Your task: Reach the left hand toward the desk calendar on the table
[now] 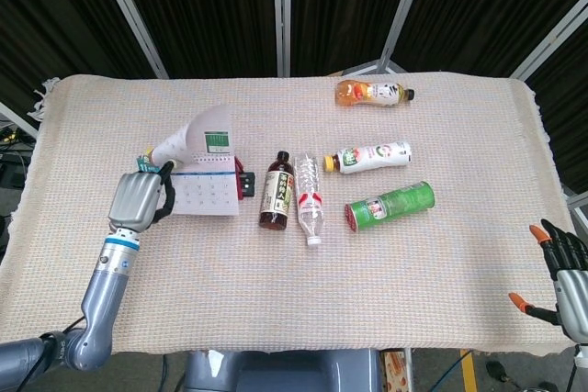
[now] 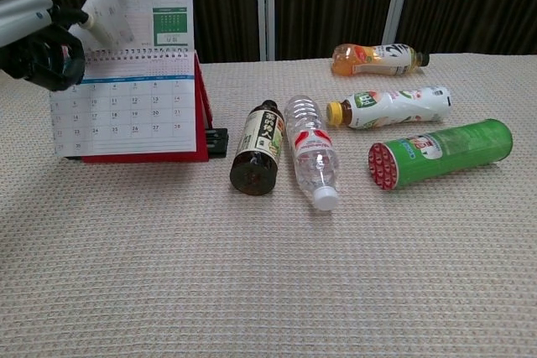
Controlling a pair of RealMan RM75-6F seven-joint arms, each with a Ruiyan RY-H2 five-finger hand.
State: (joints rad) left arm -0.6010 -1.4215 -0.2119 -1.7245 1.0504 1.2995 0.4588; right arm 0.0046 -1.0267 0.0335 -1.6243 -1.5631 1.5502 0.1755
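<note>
The red-based desk calendar (image 1: 207,193) (image 2: 130,115) stands at the table's left. Its front page (image 1: 197,140) (image 2: 143,6) is lifted above the spiral binding, curling up and back. My left hand (image 1: 138,199) (image 2: 38,44) is at the calendar's left edge with its fingers curled in. One outstretched fingertip (image 2: 96,27) touches the near side of the raised page. I see no pinch on the page. My right hand (image 1: 562,280) hangs off the table's near right corner with its fingers spread, holding nothing.
A dark bottle (image 1: 276,190) and a clear water bottle (image 1: 311,197) lie just right of the calendar. Further right lie a green canister (image 1: 390,204), a white drink bottle (image 1: 372,156) and an orange drink bottle (image 1: 372,92).
</note>
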